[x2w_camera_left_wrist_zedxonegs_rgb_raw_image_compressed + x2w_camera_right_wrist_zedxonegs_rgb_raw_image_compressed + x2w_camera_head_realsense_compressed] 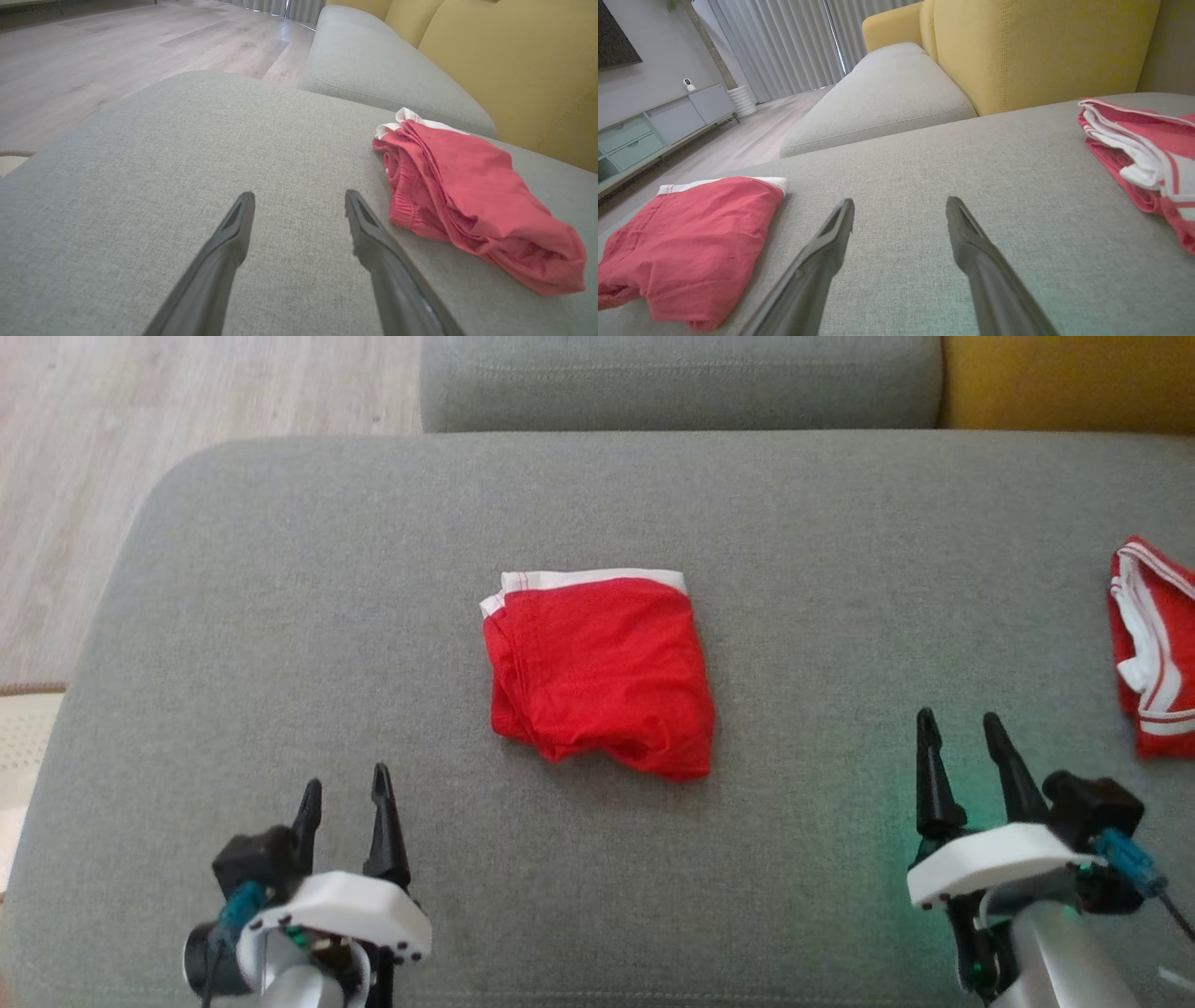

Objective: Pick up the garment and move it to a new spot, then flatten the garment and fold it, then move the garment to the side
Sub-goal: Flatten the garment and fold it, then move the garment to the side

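A red garment (599, 674) with a white waistband lies folded into a compact rectangle in the middle of the grey sofa cushion (280, 616). It appears in the left wrist view at the right as the red garment (472, 196), and in the right wrist view at the lower left as the red garment (691, 242). My left gripper (345, 789) hovers open near the cushion's front left, apart from the garment. Over at the front right, the right gripper (957, 721) is open too, holding nothing. In the wrist views both the left gripper (299, 198) and the right gripper (899, 203) show spread fingers above bare fabric.
A second red garment with white stripes (1156, 649) lies at the cushion's right edge, seen also as the striped garment (1143, 158). Another grey cushion (681, 378) and a yellow backrest (1064, 378) stand behind. Wooden floor (112, 476) lies beyond the left edge.
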{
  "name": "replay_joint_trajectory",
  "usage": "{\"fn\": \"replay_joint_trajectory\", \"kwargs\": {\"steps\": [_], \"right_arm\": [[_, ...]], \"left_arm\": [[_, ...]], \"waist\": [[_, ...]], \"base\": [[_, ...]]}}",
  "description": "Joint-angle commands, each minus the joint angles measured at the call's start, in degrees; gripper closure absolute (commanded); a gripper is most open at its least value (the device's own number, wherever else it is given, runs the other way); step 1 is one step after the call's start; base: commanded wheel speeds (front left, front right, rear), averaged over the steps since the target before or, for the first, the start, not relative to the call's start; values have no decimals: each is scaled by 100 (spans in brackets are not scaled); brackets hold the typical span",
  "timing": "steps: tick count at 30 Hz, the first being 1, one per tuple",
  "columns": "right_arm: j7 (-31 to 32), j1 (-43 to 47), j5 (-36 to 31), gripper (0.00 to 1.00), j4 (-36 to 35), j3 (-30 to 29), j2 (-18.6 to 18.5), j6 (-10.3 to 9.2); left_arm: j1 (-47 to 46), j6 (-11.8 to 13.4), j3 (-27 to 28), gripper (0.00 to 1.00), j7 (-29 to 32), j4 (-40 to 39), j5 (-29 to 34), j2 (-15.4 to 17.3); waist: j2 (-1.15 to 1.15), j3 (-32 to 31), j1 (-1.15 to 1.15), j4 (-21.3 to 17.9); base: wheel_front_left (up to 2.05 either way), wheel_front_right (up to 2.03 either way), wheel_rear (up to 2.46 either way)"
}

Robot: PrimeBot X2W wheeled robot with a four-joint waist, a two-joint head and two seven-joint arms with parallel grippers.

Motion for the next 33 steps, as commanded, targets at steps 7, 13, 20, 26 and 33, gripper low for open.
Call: {"fn": "replay_joint_trajectory", "kwargs": {"steps": [7, 13, 20, 26, 33], "right_arm": [[-63, 106, -272, 0, -229, 172, 5, 37], [-63, 199, -302, 0, -252, 201, 5, 37], [-63, 135, -257, 0, -322, 312, 5, 37], [-63, -95, -466, 0, -407, 427, 5, 37], [-63, -663, -807, 0, -45, 896, 5, 37]], "left_arm": [[111, 5, 272, 0, -30, -163, 246, 84], [208, 26, 281, 0, -30, -170, 357, 84], [153, 61, 268, 0, -30, -185, 374, 84], [-79, 44, 182, 0, -30, -260, 364, 84], [-375, 46, -28, 0, -30, -235, 433, 84]], "waist": [[0, -213, 0, -61], [0, -268, 0, -73], [0, -114, 0, -46], [0, 301, 0, 127], [0, 755, 0, 462]], "base": [[0, 0, 0], [0, 0, 0], [0, 0, 0], [0, 0, 0], [0, 0, 0]]}}
